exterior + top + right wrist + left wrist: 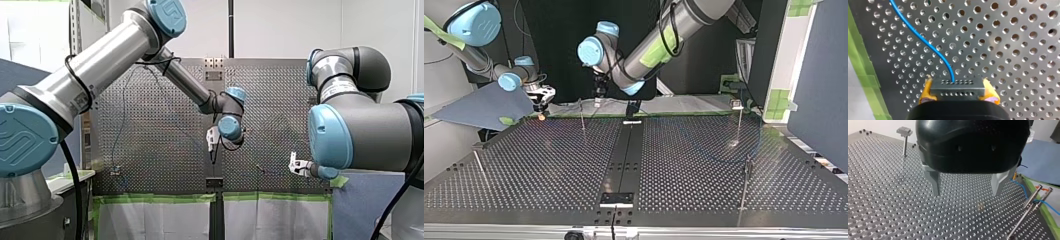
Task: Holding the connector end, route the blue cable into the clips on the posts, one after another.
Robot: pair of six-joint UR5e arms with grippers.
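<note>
Perforated surface (684, 165), with my left arm (100, 65) reaching to its middle and my right arm (370, 135) at its taped edge. Thin posts (740, 120) stand well apart across the surface, each topped by a clip.

The blue cable (923, 40) runs from post to post above the surface. In the left wrist view it crosses the head of one post just beside the left hand. Whether it is seated in that clip cannot be told.

The right hand (958, 96) is clenched on the connector (958, 86), with the yellow pads (926, 91) pressing its two short ends. The left hand (967, 186) hangs released above bare surface, its metal fingers (934, 181) spread with nothing between them.

Step in hand, as judged: the connector end is secured and the cable is being led toward a clip. Most of the routing appears undone.

The next move calls for carrying the connector past a post, drawing out the slack, then lowering the cable into the clip's slot without dragging it off the posts it already crosses.

Orientation: the connector's long axis runs crosswise between the pads, and its rows of holes face away from the hand. The cable leaves that face straight ahead, then bends in a shallow S toward the green tape (863, 75).
</note>
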